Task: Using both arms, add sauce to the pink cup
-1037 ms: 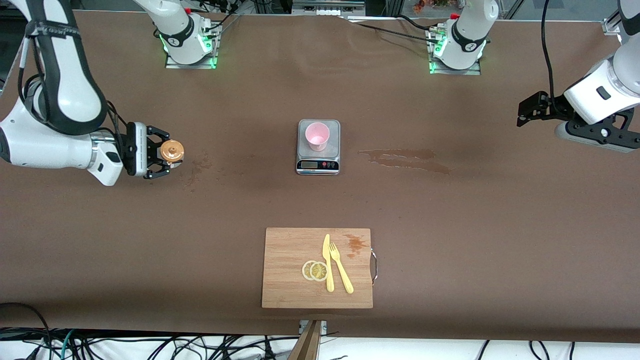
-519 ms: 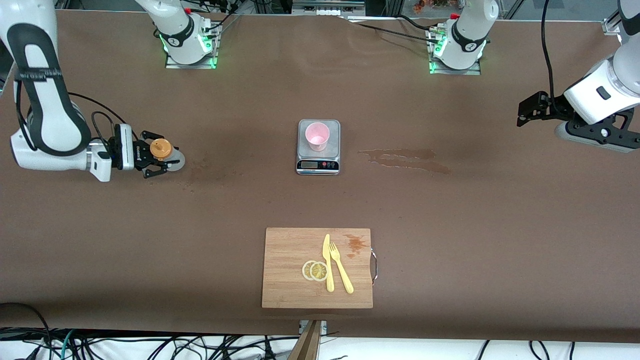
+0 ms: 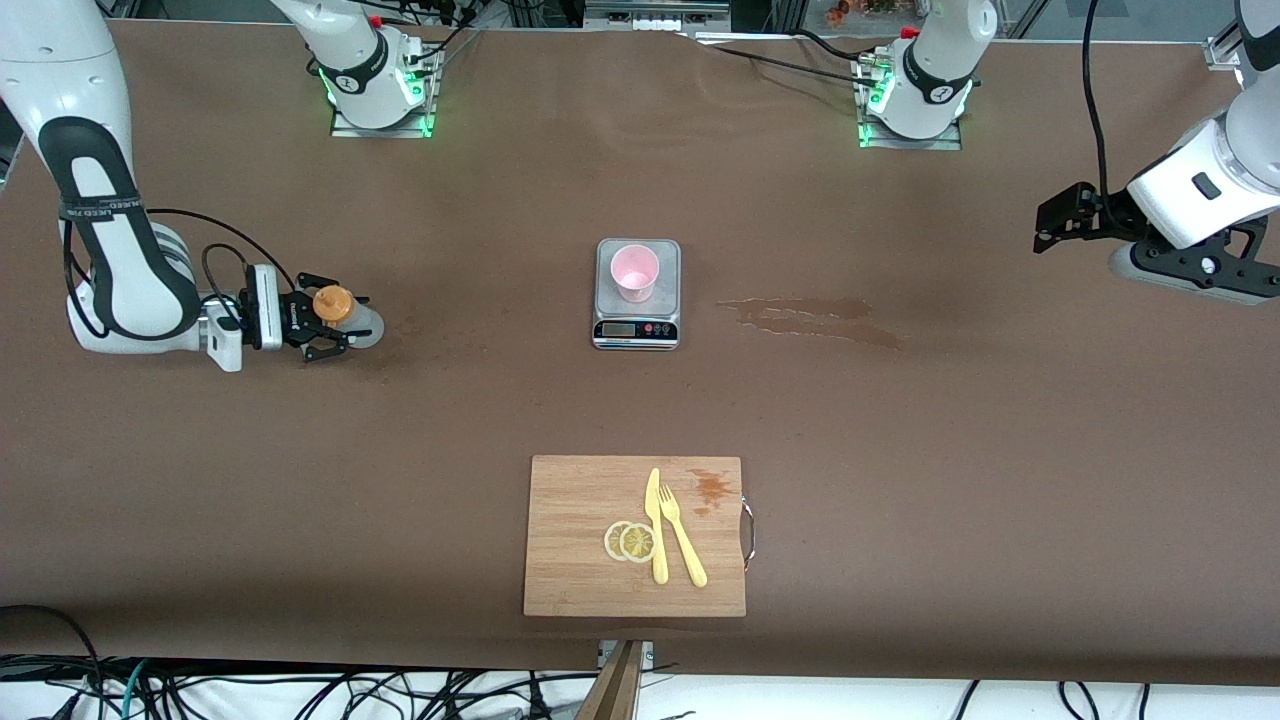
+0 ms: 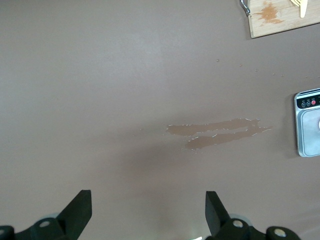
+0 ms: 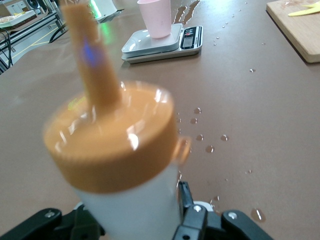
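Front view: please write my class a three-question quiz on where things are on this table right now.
1. Fill in: on the cutting board lie a knife, a fork and two ___ slices.
2. True or false: the pink cup stands on the cutting board.
3. Which gripper is at the squeeze bottle? A) right gripper B) left gripper C) neither

Key:
1. lemon
2. False: it stands on the scale.
3. A. The left gripper waits open over the left arm's end of the table.
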`<act>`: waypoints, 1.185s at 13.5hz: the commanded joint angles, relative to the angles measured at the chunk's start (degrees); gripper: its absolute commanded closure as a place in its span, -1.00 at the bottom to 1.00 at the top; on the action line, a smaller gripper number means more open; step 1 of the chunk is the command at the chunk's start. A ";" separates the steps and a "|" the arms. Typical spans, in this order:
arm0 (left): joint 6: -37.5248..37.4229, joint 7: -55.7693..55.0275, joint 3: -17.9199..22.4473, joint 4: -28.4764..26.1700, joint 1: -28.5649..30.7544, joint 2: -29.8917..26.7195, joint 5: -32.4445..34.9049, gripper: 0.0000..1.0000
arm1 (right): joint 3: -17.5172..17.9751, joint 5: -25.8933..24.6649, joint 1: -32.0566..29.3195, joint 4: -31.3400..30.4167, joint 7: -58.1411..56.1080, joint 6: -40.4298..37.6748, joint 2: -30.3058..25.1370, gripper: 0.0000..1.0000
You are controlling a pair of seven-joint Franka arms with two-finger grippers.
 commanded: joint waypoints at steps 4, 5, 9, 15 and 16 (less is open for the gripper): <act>-1.05 0.69 -0.23 0.56 -0.05 0.04 1.06 -1.00 | 1.72 1.08 -3.49 3.71 -0.98 -1.75 3.68 -1.00; -1.05 0.78 -0.23 0.56 -0.05 0.04 1.06 -1.00 | 1.72 1.08 -3.67 4.76 -0.46 -3.06 3.33 -1.00; -1.05 0.60 -0.23 0.48 -0.05 0.04 1.06 -1.00 | 1.20 -6.18 -6.30 5.21 -0.37 -6.23 -0.27 -1.00; -1.05 1.04 -0.05 0.48 0.04 0.04 1.06 -1.00 | 2.77 -20.16 -7.45 5.12 15.14 -7.02 -17.83 -1.00; -1.05 0.96 -0.05 0.48 0.04 0.04 1.06 -1.00 | 4.69 -22.28 -7.45 5.47 21.11 -8.07 -20.29 -1.00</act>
